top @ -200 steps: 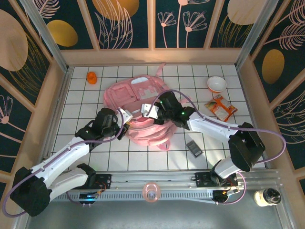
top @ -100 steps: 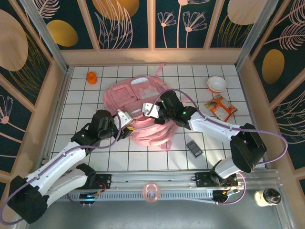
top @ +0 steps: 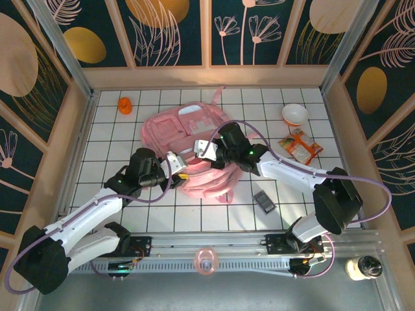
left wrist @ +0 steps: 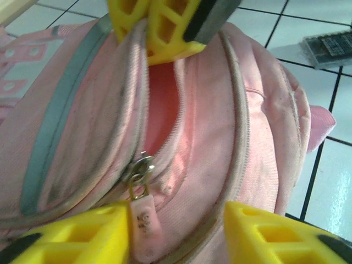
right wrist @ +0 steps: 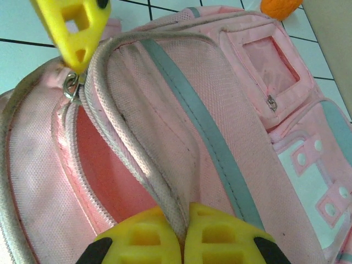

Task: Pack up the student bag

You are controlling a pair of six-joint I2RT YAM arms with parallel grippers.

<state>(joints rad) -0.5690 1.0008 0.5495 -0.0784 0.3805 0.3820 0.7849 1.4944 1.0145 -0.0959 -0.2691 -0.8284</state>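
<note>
The student bag (top: 188,129) lies flat in the middle of the table (top: 117,139), its far end close to the back wall. Bare tiles lie open on its left and along its near side. To its right are a white bowl (top: 295,115), an orange snack packet (top: 301,146) and a dark flat device (top: 264,201), and an orange object (top: 124,105) sits off its far-left corner. The right hand (top: 203,148) is clamped tight on the corded rim (right wrist: 135,157) of the bag's opening, holding the compartment agape. The left hand (top: 179,166) stands wide apart at the bag's near-left edge, gripping nothing. The zipper pull (left wrist: 144,212) hangs between its fingers (left wrist: 82,236), just beside the left one. Compared with half a second ago, the left hand has moved in closer over the bag's zipper, while the right hand has kept its place on the rim.
</note>
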